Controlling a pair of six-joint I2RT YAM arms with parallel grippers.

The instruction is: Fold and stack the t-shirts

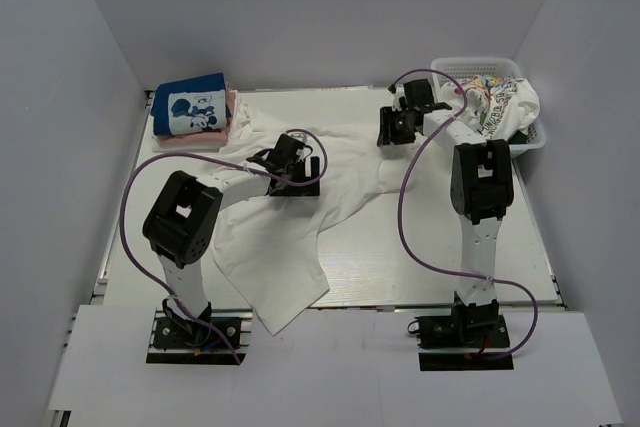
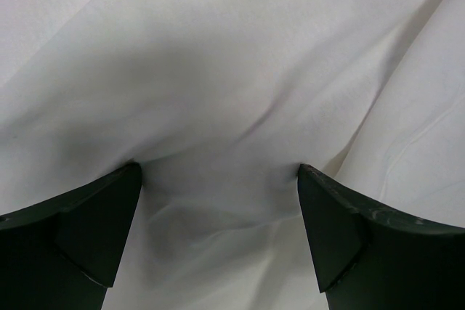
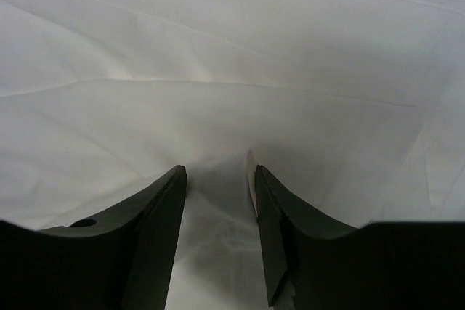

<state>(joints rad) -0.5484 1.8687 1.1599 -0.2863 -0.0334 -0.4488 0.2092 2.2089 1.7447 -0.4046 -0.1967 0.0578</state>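
Left gripper presses wide open into the large white t-shirt spread on the surface; my right gripper stands narrow around a cloth ridge, grip uncertain. Still spreading it flat, I judge; next the right must pinch and pull.

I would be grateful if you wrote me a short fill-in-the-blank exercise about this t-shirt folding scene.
1. The folded blue t-shirt lies on a folded t-shirt coloured ___.
2. The printed t-shirt lies inside the mesh ___.
3. The left tool rests on the large white t-shirt with its jaws wide ___.
4. Between the fingers of the right tool rises a fold of ___ cloth.
Missing words: pink; basket; open; white.
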